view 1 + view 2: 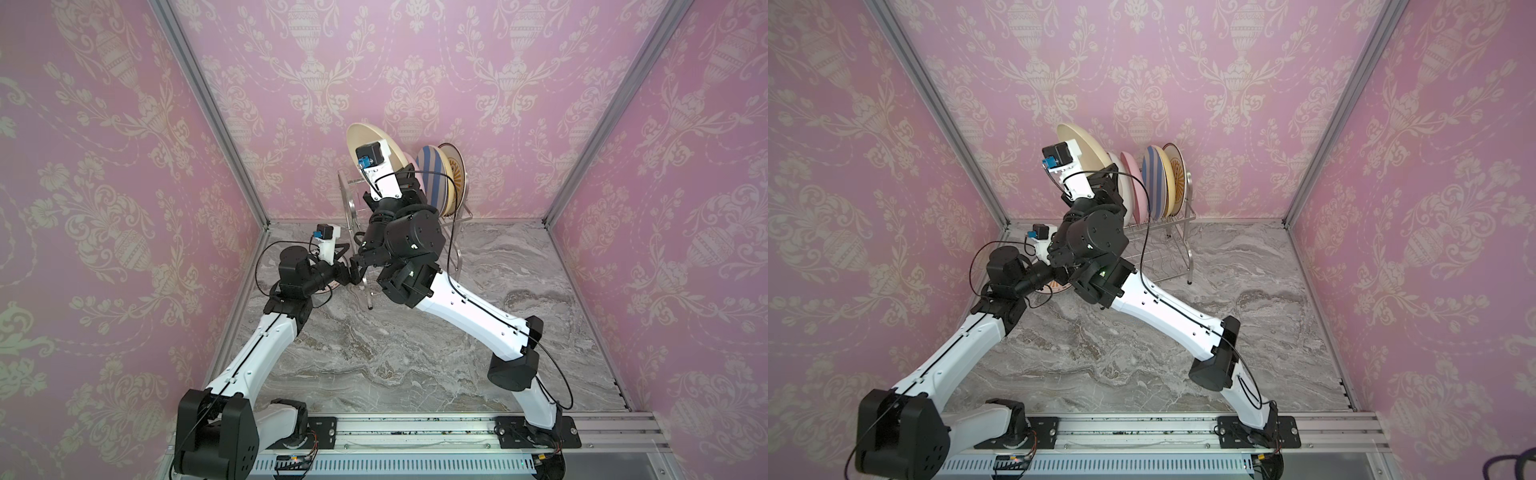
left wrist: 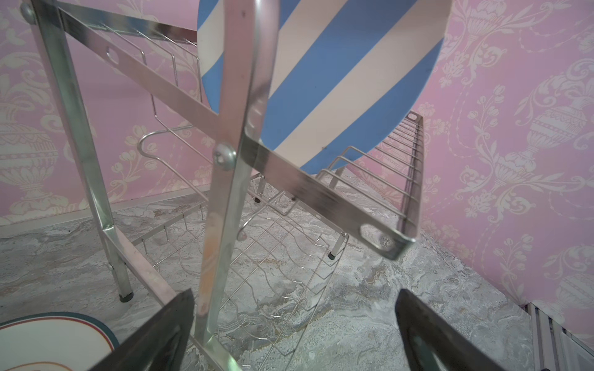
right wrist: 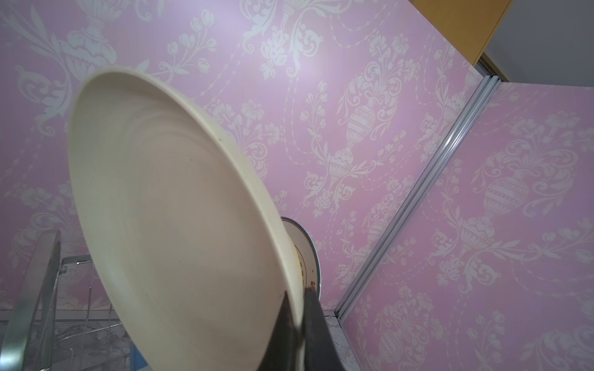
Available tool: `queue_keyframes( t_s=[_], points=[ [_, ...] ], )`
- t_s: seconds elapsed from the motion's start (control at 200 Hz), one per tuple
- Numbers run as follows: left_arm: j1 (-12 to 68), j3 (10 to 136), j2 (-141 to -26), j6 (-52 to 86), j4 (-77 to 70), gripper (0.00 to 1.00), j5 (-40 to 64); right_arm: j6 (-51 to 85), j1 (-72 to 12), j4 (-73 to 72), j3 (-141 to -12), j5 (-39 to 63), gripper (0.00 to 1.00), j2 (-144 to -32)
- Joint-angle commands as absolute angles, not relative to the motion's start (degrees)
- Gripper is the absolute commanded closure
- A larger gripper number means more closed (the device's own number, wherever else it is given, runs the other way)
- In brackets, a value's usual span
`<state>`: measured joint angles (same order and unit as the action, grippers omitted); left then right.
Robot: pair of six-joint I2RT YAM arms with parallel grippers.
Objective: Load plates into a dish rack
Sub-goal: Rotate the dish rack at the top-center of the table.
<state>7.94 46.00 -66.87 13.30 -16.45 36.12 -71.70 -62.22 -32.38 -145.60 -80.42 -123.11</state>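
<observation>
**Right fingers (image 3: 316, 337) clamp cream plate (image 3: 176, 208) over dish rack (image 2: 321, 191)**

One grey marbled tabletop (image 1: 415, 353); one shiny chrome wire rack, at least four round plates (image 1: 1152, 183) upright in its upper slots; one smooth cream plate, pinched at its rim. Left fingers (image 2: 154, 337) spread open.

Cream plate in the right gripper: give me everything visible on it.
Plain round cream plate, smooth, ceramic-looking, shallow well, raised rim, no pattern. The right gripper is shut on its rim. It is on edge, tilted, raised over the upper shelf of the dish rack, beside the plates standing there. Contact with rack or neighbours cannot be told.
</observation>
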Motion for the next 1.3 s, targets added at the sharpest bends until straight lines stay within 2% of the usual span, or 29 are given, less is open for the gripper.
queue_keyframes(
  t_s=[0.0, 0.07, 0.135, 0.475, 0.645, 0.921, 1.296],
  points=[
    [7.4, 44.6, -63.1, 14.3, -13.8, 0.01, 34.7, -59.2, -60.3, -19.8, -148.7, -82.2, 1.00, -121.5],
    [7.3, 44.4, -62.7, 14.5, -12.9, 0.01, 34.7, -45.9, -59.8, -6.4, -148.3, -80.5, 1.00, -120.8],
    [7.3, 44.2, -62.2, 14.6, -12.6, 0.01, 34.7, -41.0, -59.4, -1.8, -148.3, -79.8, 1.00, -120.7],
    [6.9, 43.2, -63.5, 15.2, -15.4, 0.01, 34.8, -41.7, -59.3, -0.3, -149.3, -80.5, 1.00, -123.4],
    [6.6, 44.3, -68.3, 10.6, -19.5, 0.01, 34.2, -45.5, -59.1, -5.9, -149.4, -81.4, 1.00, -125.5],
    [6.8, 47.2, -73.7, 5.3, -22.2, 0.01, 37.1, -39.5, -58.7, 1.2, -150.7, -80.2, 1.00, -124.9],
    [8.7, 51.4, -80.6, 3.1, -25.2, 0.01, 39.4, -37.5, -58.3, 2.0, -148.9, -79.6, 1.00, -124.4]
  ],
)
